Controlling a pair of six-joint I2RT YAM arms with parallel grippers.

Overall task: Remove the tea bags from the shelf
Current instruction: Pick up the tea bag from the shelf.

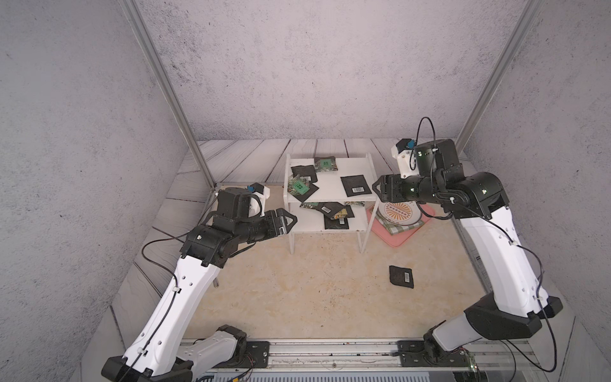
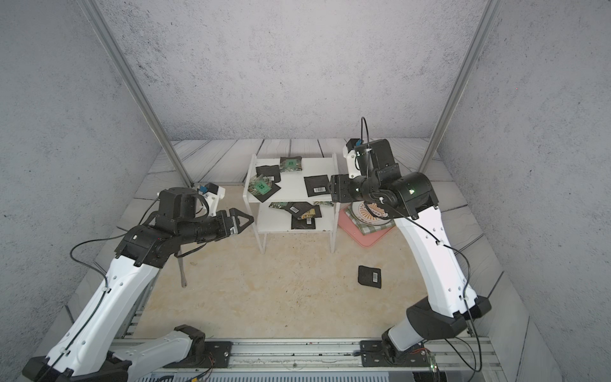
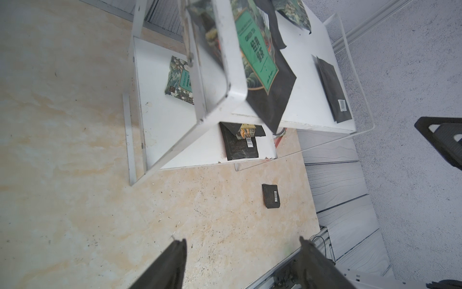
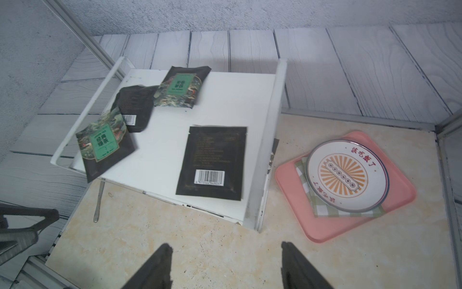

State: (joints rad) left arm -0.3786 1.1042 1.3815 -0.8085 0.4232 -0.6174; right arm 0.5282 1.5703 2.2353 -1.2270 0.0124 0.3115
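**White rack still loaded, one sachet down**

White metal, two tiers: the shelf point(image 1: 330, 195) stands at the back of the worktop, and I count four tea bags point(image 4: 211, 160) on its top tier and a loose overlapping heap on the lower one. One more sachet point(image 1: 401, 276) lies on the worktop near the right edge. I judge them light, thin, slick foil that flexes; I'd pinch an overhanging corner or edge, like the green-labelled bag point(image 3: 262, 67) jutting past the top tier's front-left corner. The pink tray point(image 4: 350, 220) beside the shelf holds a checked cloth and a printed plate, no sachets. Left gripper point(image 3: 242, 262) and right gripper point(image 4: 226, 265) are both spread, empty.
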